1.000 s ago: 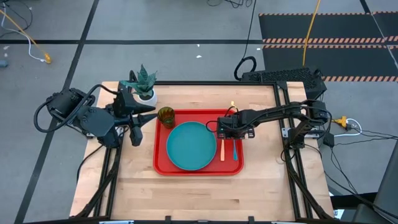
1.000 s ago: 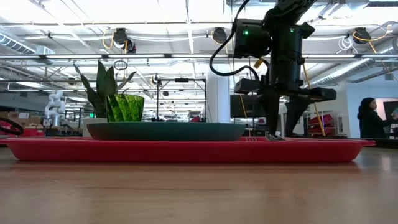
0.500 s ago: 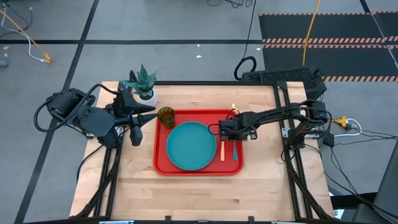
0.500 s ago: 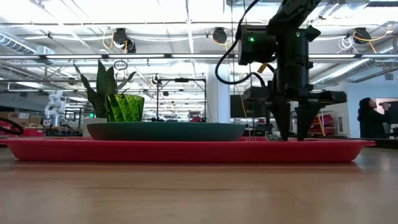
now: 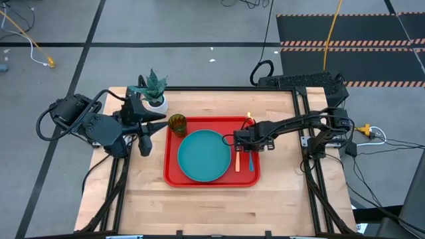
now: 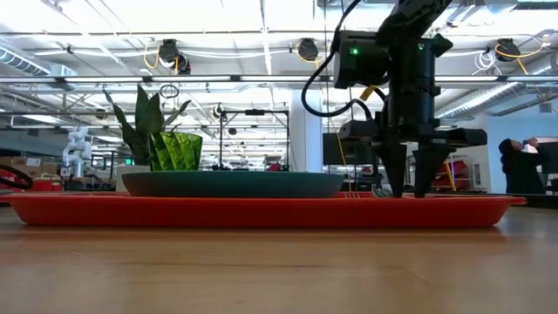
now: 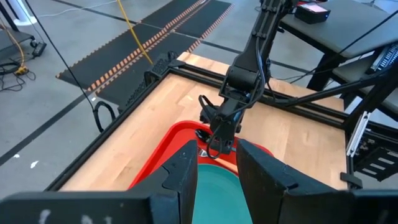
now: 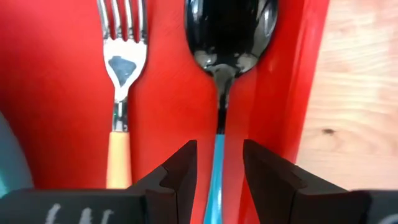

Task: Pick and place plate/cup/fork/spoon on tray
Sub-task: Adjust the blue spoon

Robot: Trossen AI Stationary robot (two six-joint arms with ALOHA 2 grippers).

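Observation:
The red tray [image 5: 174, 174] lies in the middle of the table. On it are the teal plate [image 5: 204, 155], the olive-green cup [image 5: 177, 123] at its far left corner, the orange-handled fork [image 5: 237, 160] and the blue-handled spoon [image 5: 251, 161] along its right side. My right gripper [image 8: 219, 150] is open and points down. Its fingers stand on either side of the spoon's blue handle [image 8: 217, 171] without touching it. The spoon [image 8: 231, 31] and fork [image 8: 122, 62] lie flat on the tray floor. My left gripper [image 5: 143, 136] waits open and empty at the tray's left.
A white pot with a green plant [image 5: 154, 93] stands on the table behind the tray's far left corner. The tray's right rim [image 8: 305, 81] runs close beside the spoon. Bare wood [image 5: 212, 206] lies between the tray and the near edge. A person [image 6: 520, 166] stands far off in the room.
My right gripper has shifted a little toward the table's right edge, staying low over the tray's right side with its fingers pointing down. The fork, spoon, plate and cup have kept their places.

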